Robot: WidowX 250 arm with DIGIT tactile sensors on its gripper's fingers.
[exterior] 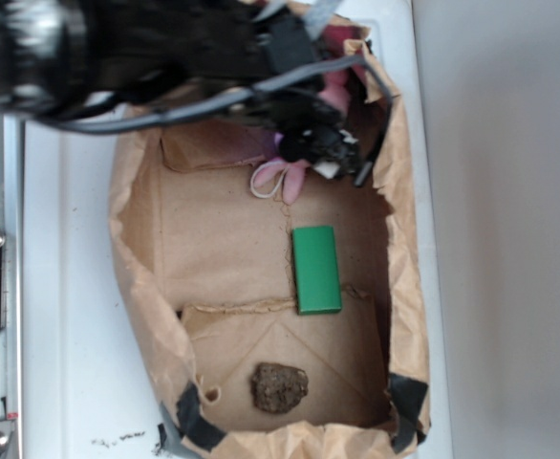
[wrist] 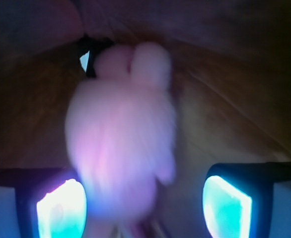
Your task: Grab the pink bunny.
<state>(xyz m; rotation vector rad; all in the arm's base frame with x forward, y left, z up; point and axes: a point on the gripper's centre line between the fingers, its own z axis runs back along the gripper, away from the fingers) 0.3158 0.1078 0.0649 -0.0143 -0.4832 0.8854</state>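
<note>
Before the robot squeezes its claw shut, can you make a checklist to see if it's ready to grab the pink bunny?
1. Claw open: ok. The gripper has a wide gap between its fingers.
2. Bunny between the fingers: ok. The pink bunny fills the middle of the wrist view.
3. Bunny centred: not ok, it sits closer to the left finger.
4. Claw low enough: cannot tell, the wrist view is blurred.
5. Green block out of the way: ok, apart from the bunny.
6. Paper bag wall clear of the claw: cannot tell.
</note>
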